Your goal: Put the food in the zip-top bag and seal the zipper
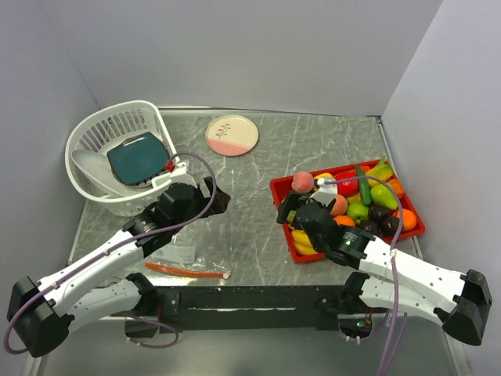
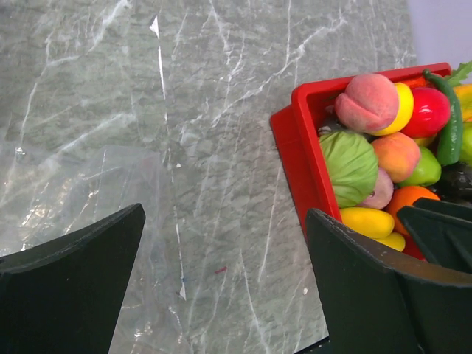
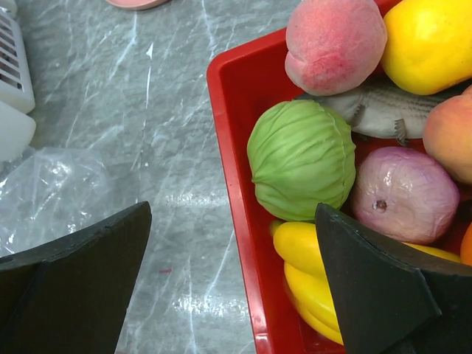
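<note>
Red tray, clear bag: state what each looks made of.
The red tray is likely moulded plastic, smooth and glossy, with soft highlights along its rim. The zip-top bag looks like thin clear plastic film: it crinkles, glints, and shows the table through it.

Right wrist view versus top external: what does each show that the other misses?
Only the right wrist shows the green cabbage, grey fish and purple onion. Only the top external shows the zipper lying near the arm bases, and the teal plate in the white basket. Both show the red tray, pink peach and clear zip-top bag.
</note>
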`<control>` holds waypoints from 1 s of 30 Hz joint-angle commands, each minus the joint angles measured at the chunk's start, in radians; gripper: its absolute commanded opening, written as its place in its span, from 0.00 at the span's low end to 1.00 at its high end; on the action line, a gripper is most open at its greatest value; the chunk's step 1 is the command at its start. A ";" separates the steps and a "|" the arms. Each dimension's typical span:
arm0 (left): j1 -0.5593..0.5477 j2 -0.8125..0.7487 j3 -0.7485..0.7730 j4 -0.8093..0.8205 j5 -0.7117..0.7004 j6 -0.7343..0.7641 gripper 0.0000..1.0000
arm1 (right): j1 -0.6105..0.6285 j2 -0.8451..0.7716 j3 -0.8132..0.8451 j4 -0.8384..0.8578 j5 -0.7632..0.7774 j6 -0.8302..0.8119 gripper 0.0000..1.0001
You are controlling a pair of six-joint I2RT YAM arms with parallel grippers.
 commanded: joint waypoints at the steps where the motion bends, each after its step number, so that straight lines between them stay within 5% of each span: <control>1: 0.003 -0.004 0.074 -0.023 -0.017 -0.002 0.97 | 0.006 0.018 0.070 0.033 0.014 -0.014 1.00; 14: 0.017 -0.008 0.131 -0.185 -0.098 -0.088 0.97 | 0.076 0.135 0.139 0.062 -0.127 -0.105 1.00; 23: 0.049 -0.109 0.070 -0.301 -0.184 -0.197 0.97 | 0.306 0.434 0.293 0.108 -0.113 -0.138 0.91; 30: 0.127 -0.129 0.108 -0.402 -0.257 -0.236 0.97 | 0.357 0.711 0.358 0.309 -0.337 -0.299 0.82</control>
